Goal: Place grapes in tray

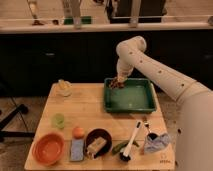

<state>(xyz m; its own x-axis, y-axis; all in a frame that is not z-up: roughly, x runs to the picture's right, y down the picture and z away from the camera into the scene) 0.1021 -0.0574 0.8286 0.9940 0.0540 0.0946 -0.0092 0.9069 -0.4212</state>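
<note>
Gripper [119, 79] at the far-left corner of the tray [135, 98], touching the grapes [118, 85]; whether it grips them cannot be told

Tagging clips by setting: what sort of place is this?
Probably a kitchen or break area: a long counter behind a wooden table holding an orange bowl and a dish brush. The tool hangs over the tray, at its far left corner.

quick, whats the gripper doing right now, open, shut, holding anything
gripper: cannot tell whether it is open or shut; it is over the far left corner of the tray, right at the grapes, but cannot tell whether it is holding them.
</note>
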